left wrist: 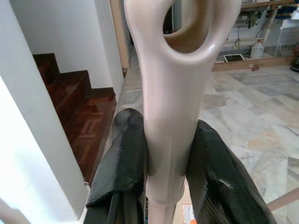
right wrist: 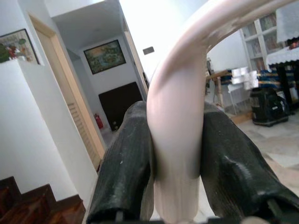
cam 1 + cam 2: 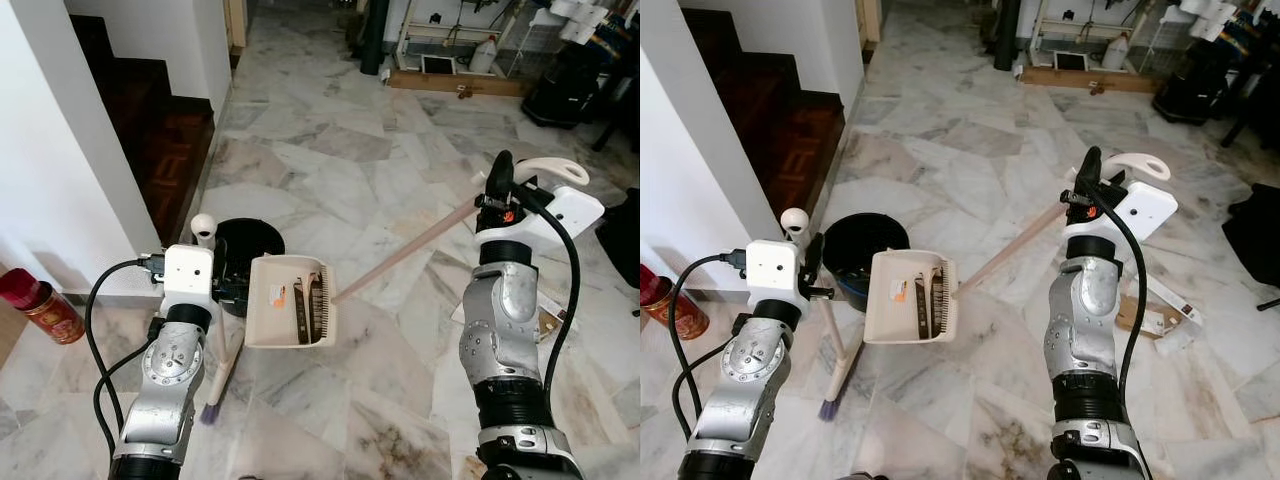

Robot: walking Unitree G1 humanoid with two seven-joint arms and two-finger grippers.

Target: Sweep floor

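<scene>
1. I am seeing the cream plastic dustpan [image 3: 288, 300] sitting at lower centre of the head views, tilted above the marble floor [image 3: 330, 140], with a dark comb of teeth and an orange label inside it.
2. Its long beige handle [image 3: 400, 250] is running from the pan up toward the right of the frame, ending in a looped grip [image 3: 555, 168].
3. My right gripper [image 2: 175, 161] is clamping that looped grip; in its wrist view both black fingers [image 2: 124, 158] are pressing against the cream handle from either side.
4. The cream broom [image 3: 830, 330] is standing at lower left, its rounded top [image 3: 203, 226] above my left wrist and its purple bristles [image 3: 211, 411] touching the floor near the bottom of the frame.
5. My left gripper [image 1: 163, 158] is closing on the broom shaft just below its hanging hole, black fingers [image 1: 120, 154] tight on both sides.
6. A round black bin [image 3: 865, 245] is resting on the floor just behind the dustpan, left of centre.
7. A red cylindrical can [image 3: 40, 305] is standing at the far left edge beside the white wall [image 3: 60, 160].
8. Dark wooden stairs [image 3: 150, 120] are rising in the upper left.
9. Flattened cardboard scraps [image 3: 1150, 310] are lying on the floor at right, beside my right arm.
</scene>
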